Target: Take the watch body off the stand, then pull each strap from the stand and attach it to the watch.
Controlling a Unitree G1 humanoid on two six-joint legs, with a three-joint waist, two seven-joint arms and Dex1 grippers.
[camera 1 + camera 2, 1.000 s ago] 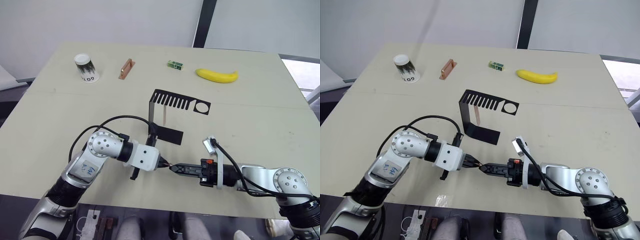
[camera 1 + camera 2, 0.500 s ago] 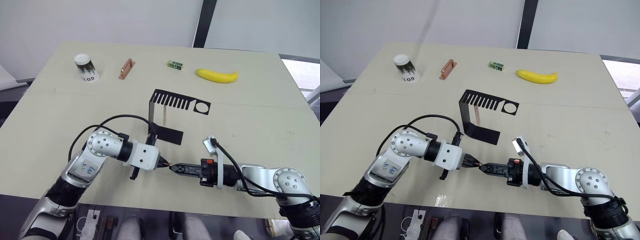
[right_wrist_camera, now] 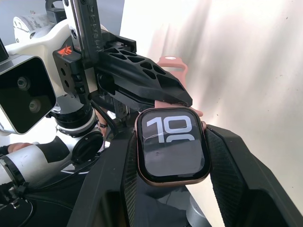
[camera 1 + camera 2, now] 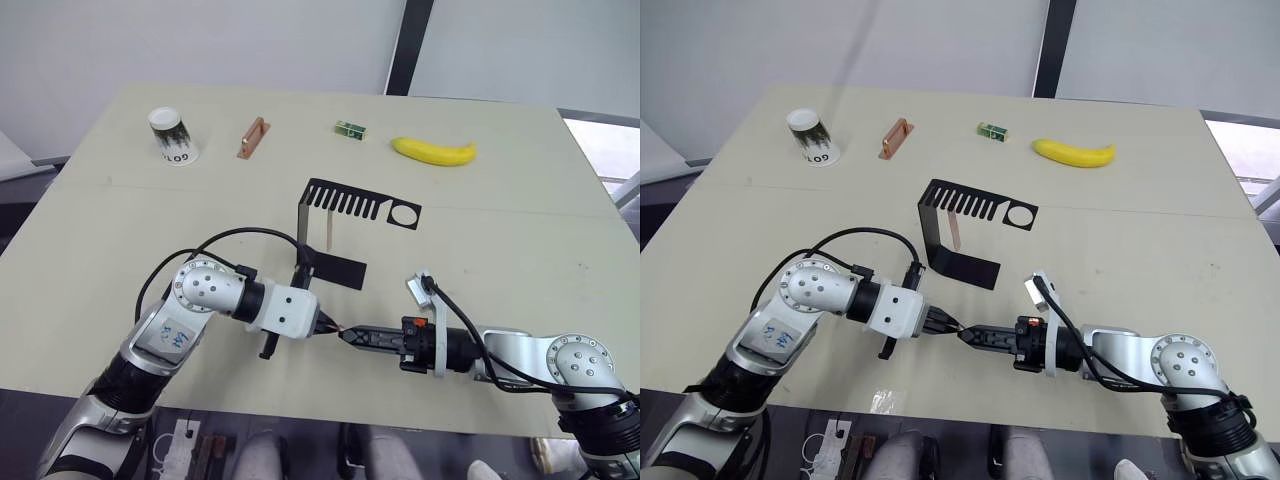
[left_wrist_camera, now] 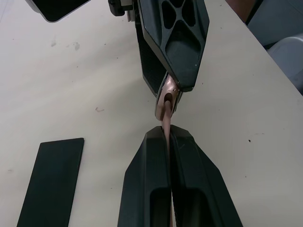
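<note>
Nothing has shifted: your left gripper stays clamped on the pink strap, tip-to-tip with the right gripper clamping the watch body; attachment isn't finished.

A pale beige, matte rectangular tabletop spreads out on all sides of the tool and runs well beyond it to a plain white wall. A dark vertical post splits that wall. Past the tabletop's right edge, bright window light falls on grey floor
</note>
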